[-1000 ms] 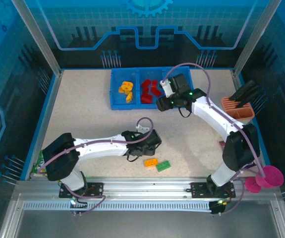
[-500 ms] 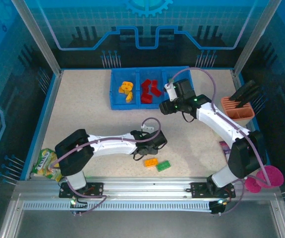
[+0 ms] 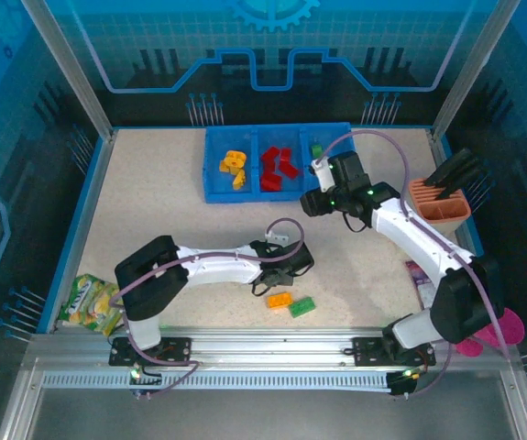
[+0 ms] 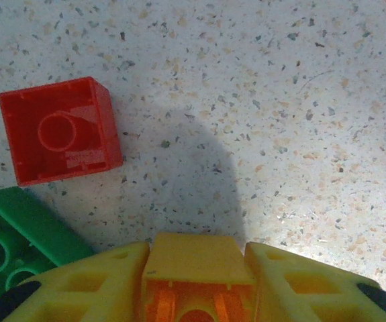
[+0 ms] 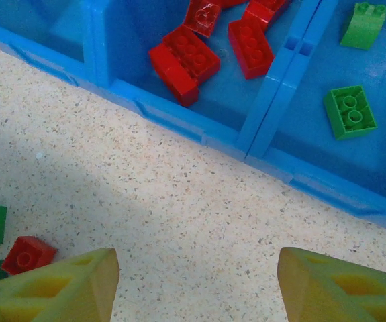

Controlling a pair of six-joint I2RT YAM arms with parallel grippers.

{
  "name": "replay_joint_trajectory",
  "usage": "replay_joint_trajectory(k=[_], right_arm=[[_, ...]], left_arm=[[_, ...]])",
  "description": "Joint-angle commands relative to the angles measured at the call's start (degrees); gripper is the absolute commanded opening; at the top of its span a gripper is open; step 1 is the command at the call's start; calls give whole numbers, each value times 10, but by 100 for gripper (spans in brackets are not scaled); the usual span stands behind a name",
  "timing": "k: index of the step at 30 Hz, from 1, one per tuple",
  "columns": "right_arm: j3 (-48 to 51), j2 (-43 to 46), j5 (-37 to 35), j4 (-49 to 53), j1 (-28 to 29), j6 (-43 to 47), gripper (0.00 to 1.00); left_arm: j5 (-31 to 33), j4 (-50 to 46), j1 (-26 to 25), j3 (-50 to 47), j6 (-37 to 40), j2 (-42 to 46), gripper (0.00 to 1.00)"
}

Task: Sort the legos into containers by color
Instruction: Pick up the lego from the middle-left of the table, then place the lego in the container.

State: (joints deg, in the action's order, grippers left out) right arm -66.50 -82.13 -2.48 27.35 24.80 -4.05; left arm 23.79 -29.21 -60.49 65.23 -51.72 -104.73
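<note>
My left gripper point(image 3: 280, 290) is low over the table's front middle, shut on a yellow-orange lego point(image 4: 194, 260) that sits between its yellow fingers point(image 4: 85, 282). A red lego point(image 4: 58, 137) lies upside down just ahead, and a green lego point(image 4: 11, 245) lies beside it; the green one point(image 3: 301, 307) is hidden under my left arm in the top view. My right gripper point(image 5: 196, 261) is open and holds nothing, hovering over bare table just in front of the blue containers point(image 3: 245, 196). These hold yellow legos point(image 3: 234, 165), red legos point(image 5: 186, 60) and green legos point(image 5: 350, 111).
A salmon holder with black tools point(image 3: 439, 197) stands at the right edge. A pink cup point(image 3: 503, 325) sits at the front right. A snack packet point(image 3: 93, 301) lies at the front left, and another packet point(image 3: 421, 275) lies by the right arm.
My left gripper sank to the loose bricks and shut on the yellow-orange one. My right gripper drew back from over the tray towards the right.
</note>
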Motion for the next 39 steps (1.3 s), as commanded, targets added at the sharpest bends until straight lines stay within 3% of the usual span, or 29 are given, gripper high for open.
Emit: replay_joint_trajectory(k=[1, 11, 18, 22, 26, 30, 39], right_arm=[[13, 22, -1, -4, -10, 3, 65], [32, 56, 2, 28, -22, 3, 70], [104, 124, 51, 64, -34, -50, 69], [133, 146, 67, 86, -21, -66, 69], [145, 138, 110, 74, 23, -64, 74], [111, 89, 47, 115, 125, -54, 75], [87, -22, -5, 181, 274, -41, 77]], left_arm=[[-10, -9, 3, 7, -7, -17, 28], [-8, -31, 18, 27, 36, 18, 13], [19, -43, 133, 71, 160, 150, 13], [5, -2, 226, 113, 230, 164, 14], [-20, 33, 313, 182, 279, 108, 14], [-44, 21, 365, 273, 295, 14, 13], [-69, -5, 415, 457, 319, -170, 13]])
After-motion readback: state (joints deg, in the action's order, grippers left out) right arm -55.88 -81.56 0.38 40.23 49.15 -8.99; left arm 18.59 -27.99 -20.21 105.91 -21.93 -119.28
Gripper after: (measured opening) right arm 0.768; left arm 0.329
